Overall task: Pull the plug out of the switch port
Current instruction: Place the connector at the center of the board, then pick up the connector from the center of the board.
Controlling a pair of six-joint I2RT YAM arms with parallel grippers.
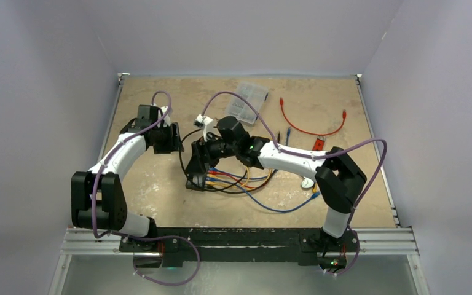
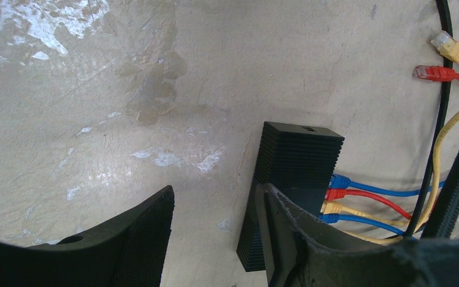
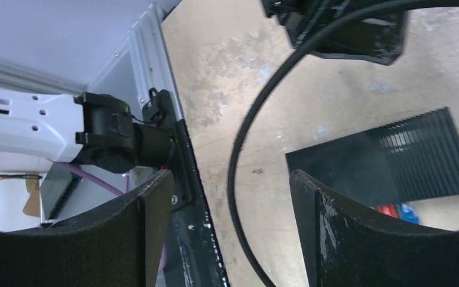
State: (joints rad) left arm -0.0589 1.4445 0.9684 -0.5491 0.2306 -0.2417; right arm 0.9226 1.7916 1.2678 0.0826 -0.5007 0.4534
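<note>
Switch [image 2: 299,152] sits approx mid-table [image 2: 125,89], a bit toward the L edge. At least five plugs [image 2: 333,194] (blue, red, yellow, blue, yellow) are seated along its port side, cords trailing toward the R edge. L gripper [image 2: 215,239] is part open w/ nothing btwn the jaws but bare table. Both fingers are well above the table, clear of the switch. R gripper [image 3: 230,230] hangs close by the switch, jaws wide apart, holding nothing, but a black cable [image 3: 234,173] runs thru its gap. Risks, imo: closing R from here prob grabs that black cable, not a plug. Nothing pins the switch, so a tug on a plug likely drags the whole box instead of freeing it. If the latch tab isn't pressed, pulling strains cord or port. Plugs are packed tight, so the jaws could catch two at once. L finger could also nudge the box off line.
</note>
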